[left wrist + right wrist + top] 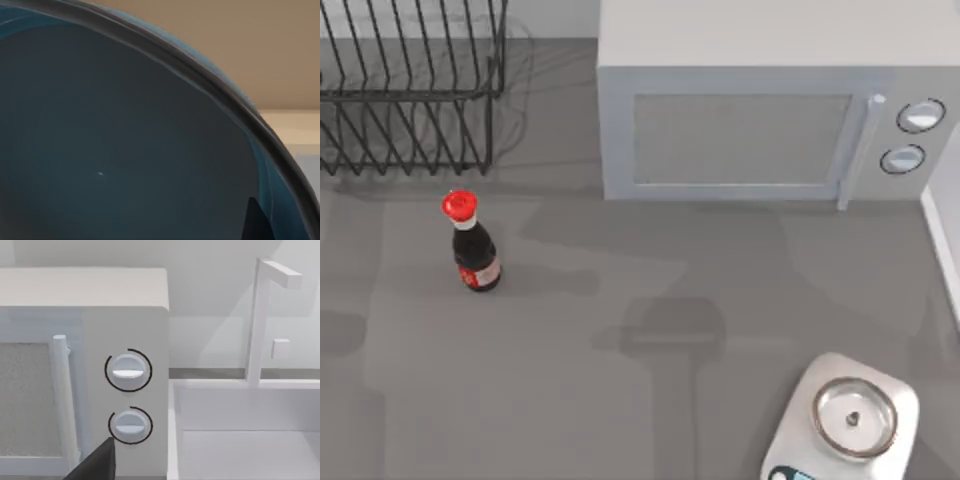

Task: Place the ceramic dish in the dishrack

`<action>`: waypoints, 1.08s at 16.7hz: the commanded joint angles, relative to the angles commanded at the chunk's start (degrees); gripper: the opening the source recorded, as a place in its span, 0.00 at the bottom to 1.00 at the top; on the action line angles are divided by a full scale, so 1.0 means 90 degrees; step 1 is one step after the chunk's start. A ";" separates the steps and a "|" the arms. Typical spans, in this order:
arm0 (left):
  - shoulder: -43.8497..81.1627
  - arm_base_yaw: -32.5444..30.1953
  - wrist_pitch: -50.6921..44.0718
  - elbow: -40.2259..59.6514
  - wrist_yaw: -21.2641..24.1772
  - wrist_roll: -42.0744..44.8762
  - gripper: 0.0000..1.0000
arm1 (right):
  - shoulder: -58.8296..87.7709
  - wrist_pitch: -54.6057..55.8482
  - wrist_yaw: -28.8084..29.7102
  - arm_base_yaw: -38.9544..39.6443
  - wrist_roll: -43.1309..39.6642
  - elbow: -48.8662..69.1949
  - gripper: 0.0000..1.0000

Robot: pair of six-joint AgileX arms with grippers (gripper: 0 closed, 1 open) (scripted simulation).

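The microwave (770,100) is taken as landmark. The dishrack (410,85) is set to its left. The ceramic dish (125,150) is seen close against the left wrist camera. Whether either pincer is spread or closed cannot be told. A bottle (473,245) is stood front-left of the microwave.

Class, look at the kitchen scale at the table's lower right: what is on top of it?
The scale carries a small silver round plate, with nothing on that plate. Its lower part is cut off by the top view's edge, so the display is barely visible.
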 joint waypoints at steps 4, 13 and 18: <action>0.1603 -0.0201 0.2083 -0.0379 -0.0176 0.0038 0.00 | 0.0000 0.0000 0.0000 0.0000 0.0000 0.0000 1.00; 0.3305 -0.0497 0.4395 -0.1030 -0.0432 0.0010 0.00 | 0.0000 0.0000 0.0000 0.0000 0.0000 0.0000 1.00; 0.3305 -0.0497 0.4395 -0.1030 -0.0432 0.0010 0.15 | 0.0000 0.0000 0.0000 0.0000 0.0000 0.0000 1.00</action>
